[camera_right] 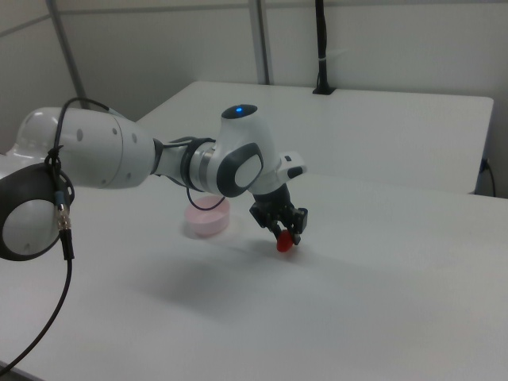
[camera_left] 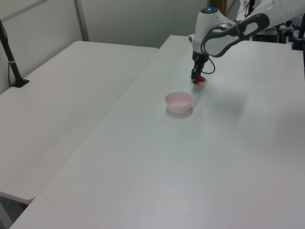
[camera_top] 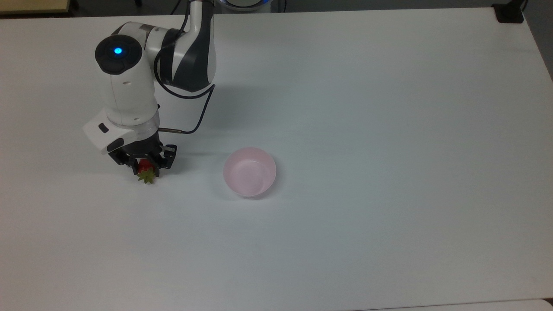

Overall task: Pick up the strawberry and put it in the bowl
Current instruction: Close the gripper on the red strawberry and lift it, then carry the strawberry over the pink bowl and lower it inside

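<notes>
So the pick half looks basically done, going by how things sit: the gripper (camera_top: 145, 166) has its two fingers clamped on the strawberry (camera_top: 145, 165), red body pinched between them, green leafy cap poking out toward the top view's bottom edge. In the right view the strawberry (camera_right: 284, 243) hangs from the gripper (camera_right: 286, 233) and seems just clear of the table (camera_right: 381, 302), though it's hard to be sure it's fully off the surface. What's left is the whole carry and drop.

The bowl (camera_top: 249, 172) is empty and sits well apart from the berry, off toward the top view's right. In the left view the bowl (camera_left: 179, 102) is nearer the camera than the gripper (camera_left: 196, 79).

Pose-wise, the arm reaches in from the top view's upper edge, the wrist bends down and the fingers point pretty much straight at the table, low over it. Farther back there's a second white table (camera_left: 62, 86) on the left view's left.
</notes>
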`<state>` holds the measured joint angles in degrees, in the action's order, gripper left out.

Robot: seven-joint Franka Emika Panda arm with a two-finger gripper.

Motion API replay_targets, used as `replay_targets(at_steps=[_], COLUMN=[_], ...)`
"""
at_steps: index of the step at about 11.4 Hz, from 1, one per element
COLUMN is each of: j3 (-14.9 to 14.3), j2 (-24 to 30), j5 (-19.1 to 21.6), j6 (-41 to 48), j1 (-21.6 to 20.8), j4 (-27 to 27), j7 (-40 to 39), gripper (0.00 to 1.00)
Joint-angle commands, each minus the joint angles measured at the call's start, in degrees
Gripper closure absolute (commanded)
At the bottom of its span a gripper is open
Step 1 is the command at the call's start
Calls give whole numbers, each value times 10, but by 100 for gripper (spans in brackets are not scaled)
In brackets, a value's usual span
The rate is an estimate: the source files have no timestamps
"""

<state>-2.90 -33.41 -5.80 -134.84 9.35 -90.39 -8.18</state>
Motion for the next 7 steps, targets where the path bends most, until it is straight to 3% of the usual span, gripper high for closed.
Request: replay_targets(at_steps=[1,4,7], j3=[2,2,2], j2=[55,59,47], j5=[4,3,-3], j6=[66,69,63], j1=[-40,-104,-136], j4=[-9,-1,17], j7=[36,129,194], gripper=[75,75,75])
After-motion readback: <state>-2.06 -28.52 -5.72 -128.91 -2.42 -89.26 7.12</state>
